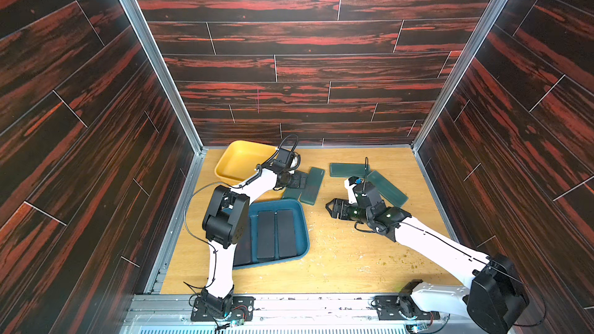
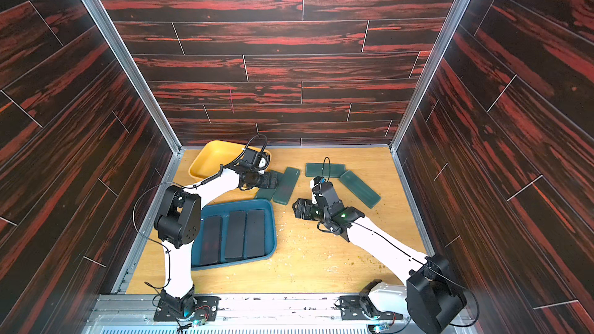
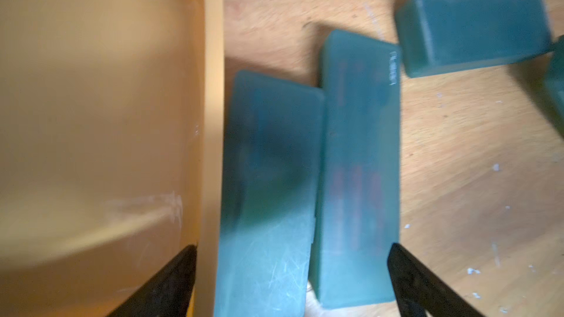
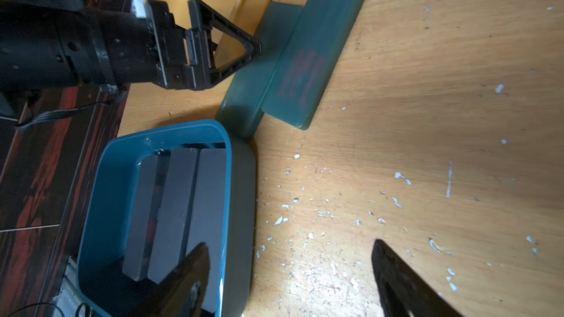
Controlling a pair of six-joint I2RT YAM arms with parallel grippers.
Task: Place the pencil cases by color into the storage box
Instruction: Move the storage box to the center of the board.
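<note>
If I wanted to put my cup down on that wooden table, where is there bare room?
Bare wood lies right of the blue plastic tray, toward the near edge, below the right arm. The empty yellow plastic tray is also free inside. It is crowded at the back, where four dark green pencil cases lie.

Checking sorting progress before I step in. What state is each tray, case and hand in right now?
Blue tray: holds three black cases lying flat, side by side.
Yellow tray: nothing visible inside.
Four green cases: still on the table, unsorted; two lie side by side, touching, near the yellow tray.
Left hand: open, over those two, holding nothing.
Right hand: open, empty.
</note>
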